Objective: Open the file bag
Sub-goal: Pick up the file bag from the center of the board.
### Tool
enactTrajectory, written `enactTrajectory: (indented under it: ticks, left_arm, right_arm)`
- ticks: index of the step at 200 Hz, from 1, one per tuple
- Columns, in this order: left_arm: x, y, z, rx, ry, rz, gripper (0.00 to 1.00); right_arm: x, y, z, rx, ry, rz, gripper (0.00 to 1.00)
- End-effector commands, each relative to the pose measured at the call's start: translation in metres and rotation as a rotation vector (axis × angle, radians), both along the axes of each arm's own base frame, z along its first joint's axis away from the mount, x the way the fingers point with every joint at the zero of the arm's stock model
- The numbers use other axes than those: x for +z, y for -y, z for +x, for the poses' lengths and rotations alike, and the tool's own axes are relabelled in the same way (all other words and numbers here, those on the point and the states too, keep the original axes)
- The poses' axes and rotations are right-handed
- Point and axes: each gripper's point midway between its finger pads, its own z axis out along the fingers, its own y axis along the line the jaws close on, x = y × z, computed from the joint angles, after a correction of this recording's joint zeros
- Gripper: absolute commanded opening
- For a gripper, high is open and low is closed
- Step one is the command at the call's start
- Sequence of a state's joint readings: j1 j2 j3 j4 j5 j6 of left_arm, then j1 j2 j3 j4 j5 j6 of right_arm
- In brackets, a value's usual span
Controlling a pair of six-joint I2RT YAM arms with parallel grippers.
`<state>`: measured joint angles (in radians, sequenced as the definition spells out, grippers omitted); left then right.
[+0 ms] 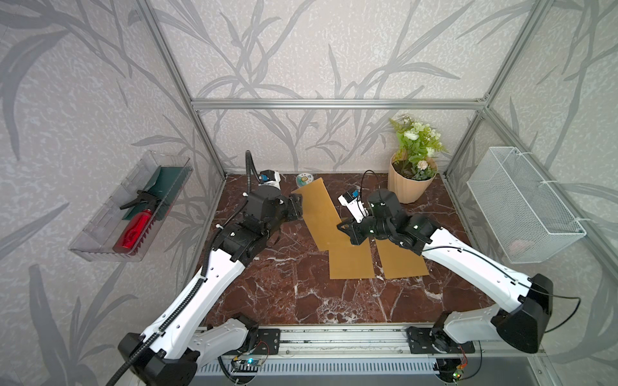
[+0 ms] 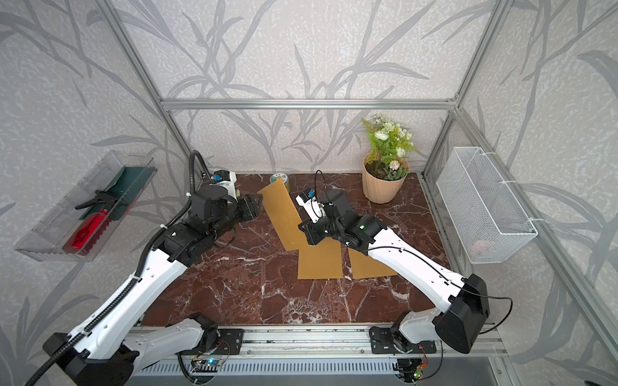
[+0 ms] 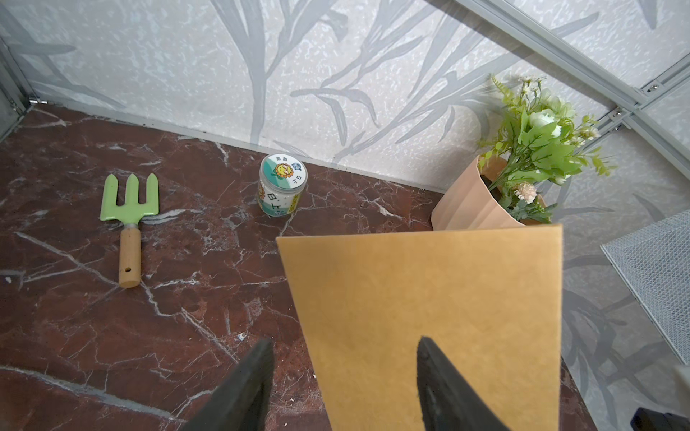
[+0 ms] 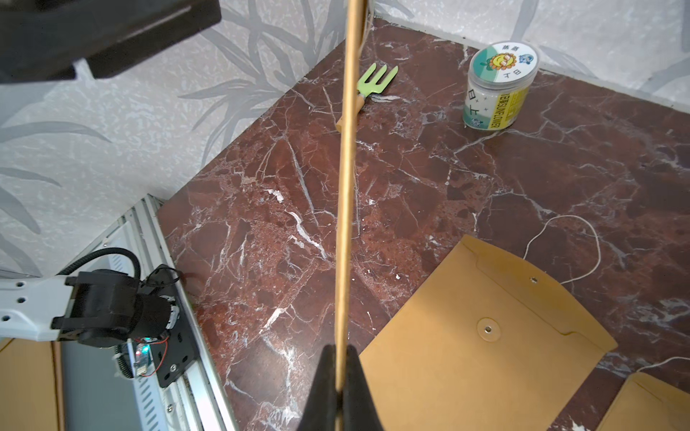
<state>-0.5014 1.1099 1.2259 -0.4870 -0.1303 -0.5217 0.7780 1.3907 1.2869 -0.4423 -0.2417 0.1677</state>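
My right gripper [image 4: 339, 349] is shut on the edge of a brown kraft file bag [image 1: 317, 214], holding it tilted up off the marble table [image 1: 284, 294]. The right wrist view shows it only as a thin edge [image 4: 345, 186]. My left gripper [image 3: 345, 340] stands open at the bag's far end; the bag's side edge [image 3: 298, 298] runs between the fingers and nothing is clamped. Two more file bags lie flat [image 1: 351, 264] [image 1: 404, 260]. One flat bag [image 4: 485, 328] shows its flap and button, with its string [image 4: 582, 242] loose on the table.
A labelled jar [image 3: 282, 184] and a green hand fork [image 3: 130, 203] sit near the back wall. A potted plant [image 1: 413, 180] stands back right. A white wire basket [image 1: 525, 204] hangs on the right wall, and a clear tray [image 1: 100, 234] with a red spray bottle [image 1: 133, 230] hangs on the left.
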Motion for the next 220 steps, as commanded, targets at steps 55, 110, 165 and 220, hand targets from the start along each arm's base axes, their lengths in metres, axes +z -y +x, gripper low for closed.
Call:
enactTrajectory:
  ticks: [55, 110, 165, 220]
  left_arm:
    - [0.019, 0.028, 0.012, -0.014, -0.005, 0.077, 0.62]
    - [0.025, 0.041, 0.01, -0.032, 0.005, 0.079, 0.62]
    - [0.019, 0.044, 0.013, -0.02, -0.015, 0.092, 0.61]
    - [0.015, 0.05, 0.023, -0.006, -0.032, 0.095, 0.61]
  right_arm:
    - [0.005, -0.012, 0.013, -0.073, 0.111, -0.11, 0.0]
    - [0.0, -0.018, 0.019, -0.092, 0.128, -0.146, 0.0]
    - [0.01, -0.022, 0.022, -0.102, 0.178, -0.175, 0.0]
    - [0.013, -0.026, 0.023, -0.108, 0.245, -0.264, 0.0]
